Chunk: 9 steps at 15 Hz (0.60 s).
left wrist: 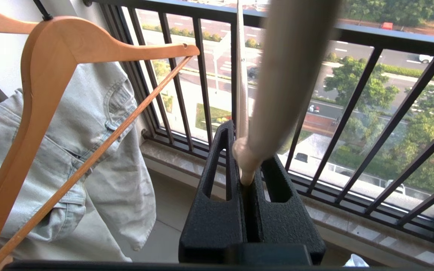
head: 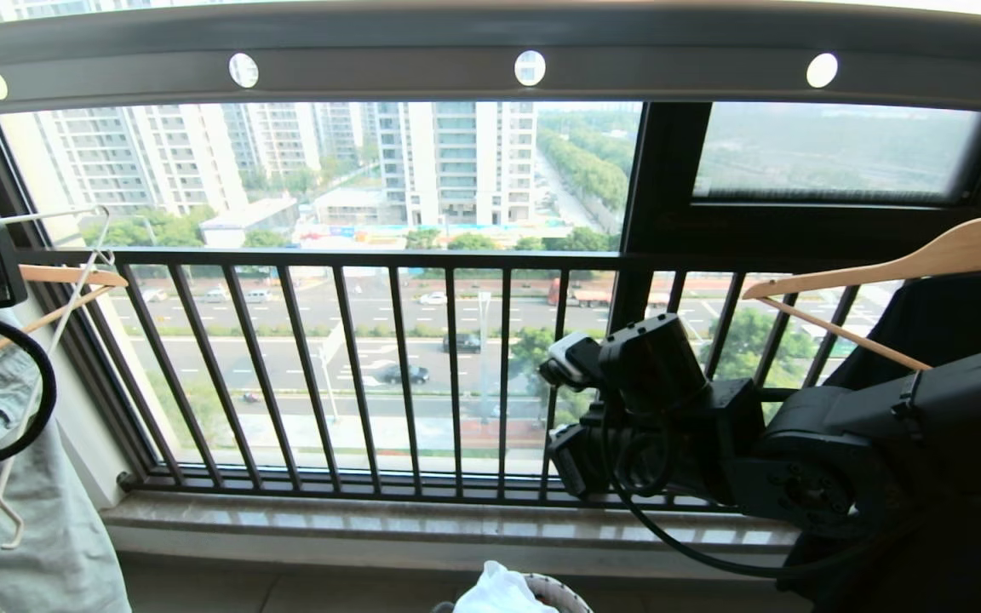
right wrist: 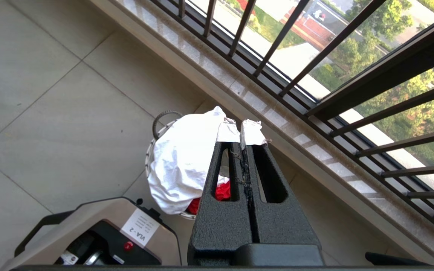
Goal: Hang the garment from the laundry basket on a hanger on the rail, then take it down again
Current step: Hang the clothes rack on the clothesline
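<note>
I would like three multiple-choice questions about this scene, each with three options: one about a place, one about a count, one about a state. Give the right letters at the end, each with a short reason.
1. Where is the white garment?
A in the laundry basket; B on a wooden hanger; C on the window sill.

2. How many round holes of the rail show in the head view?
A two; B four; C seven.

3. What is the state of the left tool?
A open and empty; B shut on the cream hanger; C shut on a wooden hanger.

Key:
1 A: the right wrist view shows it heaped in the basket on the floor.
2 B: four bright holes stand along the grey bar.
3 B: the left wrist view shows it clamped on the cream stem.
</note>
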Motion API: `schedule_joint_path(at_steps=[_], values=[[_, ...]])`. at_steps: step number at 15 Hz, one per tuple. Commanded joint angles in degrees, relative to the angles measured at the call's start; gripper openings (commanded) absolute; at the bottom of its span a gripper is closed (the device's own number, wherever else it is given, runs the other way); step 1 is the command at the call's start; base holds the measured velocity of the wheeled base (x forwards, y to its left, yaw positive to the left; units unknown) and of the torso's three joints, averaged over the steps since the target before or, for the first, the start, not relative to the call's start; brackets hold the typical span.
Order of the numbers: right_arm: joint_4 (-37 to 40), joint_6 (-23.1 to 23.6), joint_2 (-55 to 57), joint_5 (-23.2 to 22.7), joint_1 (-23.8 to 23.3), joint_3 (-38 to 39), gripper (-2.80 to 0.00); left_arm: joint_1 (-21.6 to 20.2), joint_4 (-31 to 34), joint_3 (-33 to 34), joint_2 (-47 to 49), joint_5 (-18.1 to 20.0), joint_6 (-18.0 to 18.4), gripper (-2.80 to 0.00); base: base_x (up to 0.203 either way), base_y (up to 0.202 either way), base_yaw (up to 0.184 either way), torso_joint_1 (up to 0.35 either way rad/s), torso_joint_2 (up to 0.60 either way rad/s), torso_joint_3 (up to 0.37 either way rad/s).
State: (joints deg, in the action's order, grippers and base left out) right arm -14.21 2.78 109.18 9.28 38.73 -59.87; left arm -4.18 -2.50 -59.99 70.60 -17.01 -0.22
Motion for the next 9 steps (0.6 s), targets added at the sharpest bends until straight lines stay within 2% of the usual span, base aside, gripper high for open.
schedule_joint_path(at_steps=[1, 9], values=[[-0.11, -0.05, 1.03, 0.04, -0.06, -0.07, -2.80, -0.39, 0.11, -4.50, 4.54, -0.20, 0.30, -2.80, 0.000, 0.000, 0.000, 0.000, 0.00, 0.000], [-0.11, -0.05, 1.12, 0.04, -0.06, -0.07, -2.80, -1.77, -0.23, -11.30, 12.50, 0.04, 0.22, -2.80, 0.000, 0.000, 0.000, 0.000, 0.00, 0.000]])
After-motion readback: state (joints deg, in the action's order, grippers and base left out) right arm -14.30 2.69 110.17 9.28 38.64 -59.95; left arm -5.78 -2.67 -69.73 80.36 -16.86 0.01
